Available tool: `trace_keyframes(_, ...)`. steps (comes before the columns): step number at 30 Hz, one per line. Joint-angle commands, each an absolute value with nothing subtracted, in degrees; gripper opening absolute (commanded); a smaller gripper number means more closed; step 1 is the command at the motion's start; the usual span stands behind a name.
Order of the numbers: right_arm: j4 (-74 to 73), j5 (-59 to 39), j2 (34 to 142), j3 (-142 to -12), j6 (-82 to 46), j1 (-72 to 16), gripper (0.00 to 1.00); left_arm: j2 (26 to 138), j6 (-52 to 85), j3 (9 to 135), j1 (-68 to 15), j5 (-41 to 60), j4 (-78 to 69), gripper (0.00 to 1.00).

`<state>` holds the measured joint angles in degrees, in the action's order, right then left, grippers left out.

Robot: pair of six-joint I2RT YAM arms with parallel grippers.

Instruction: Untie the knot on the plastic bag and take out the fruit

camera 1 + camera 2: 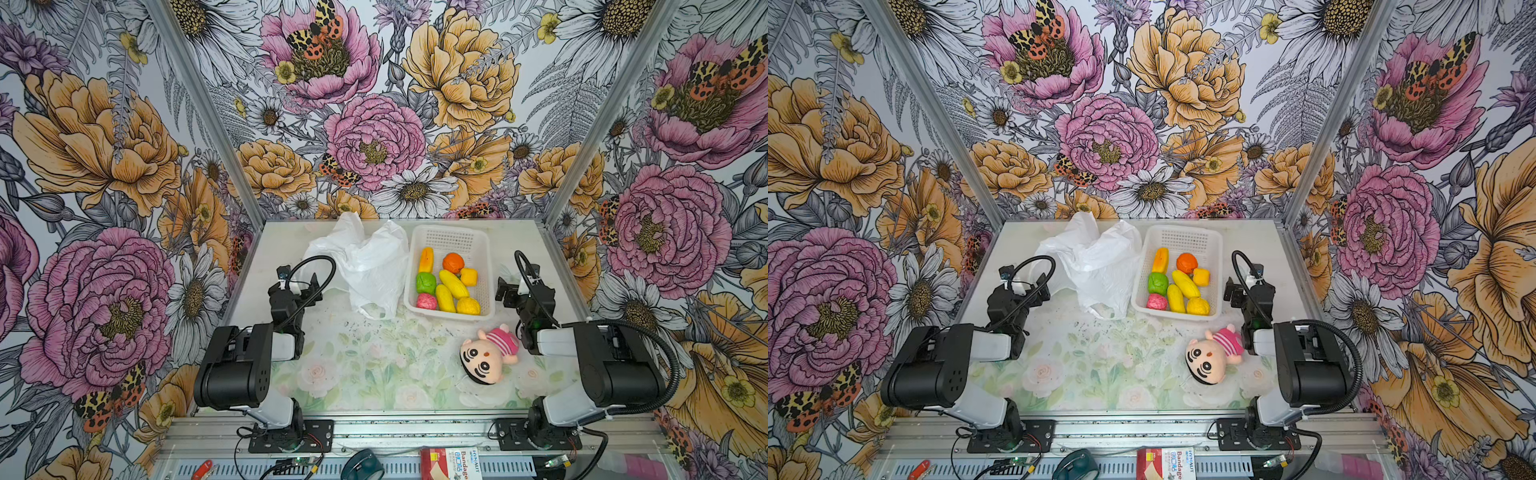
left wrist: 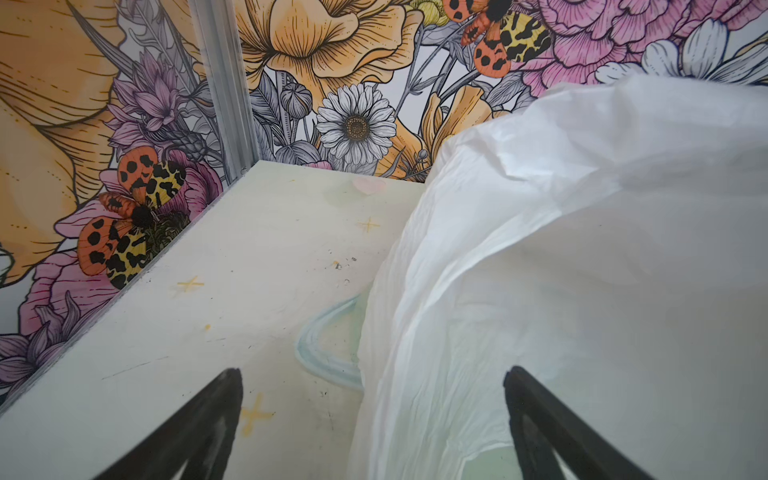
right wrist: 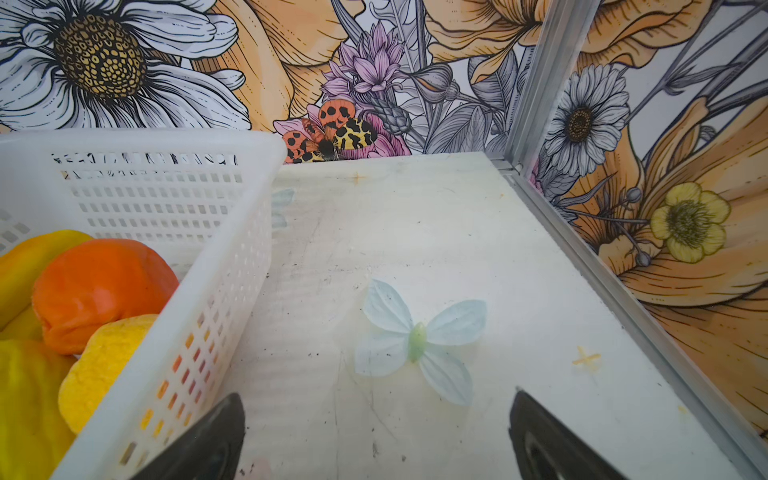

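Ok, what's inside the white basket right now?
Eight toy fruits: five yellowish, one orange, one green, one pink-red, spread over most of the basket's length. The white basket's far end shows bare mesh floor. Anything beneath the fruits is hidden.

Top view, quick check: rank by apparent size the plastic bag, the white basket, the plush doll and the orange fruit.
1. plastic bag and white basket: too alike to separate, the bag perhaps slightly larger
2. plush doll
3. orange fruit

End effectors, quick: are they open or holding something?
Left end effector: open, holding nothing.
Right end effector: open, holding nothing.
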<state>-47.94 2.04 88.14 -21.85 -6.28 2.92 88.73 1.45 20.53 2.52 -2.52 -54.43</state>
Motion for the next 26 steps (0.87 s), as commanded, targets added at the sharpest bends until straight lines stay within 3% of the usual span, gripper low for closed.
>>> trace_keyframes(1, -50.30, 1.45, 88.07, -22.24, -5.32, 2.61, 0.99, 88.81, -0.74, 21.71, 1.67, 0.00, -53.70, 0.99)
trace_keyframes(26, -49.86, 2.20, 88.15, -22.51, -4.92, 1.97, 1.00, 88.69, -1.16, 21.60, 1.04, -1.13, -53.66, 0.99)
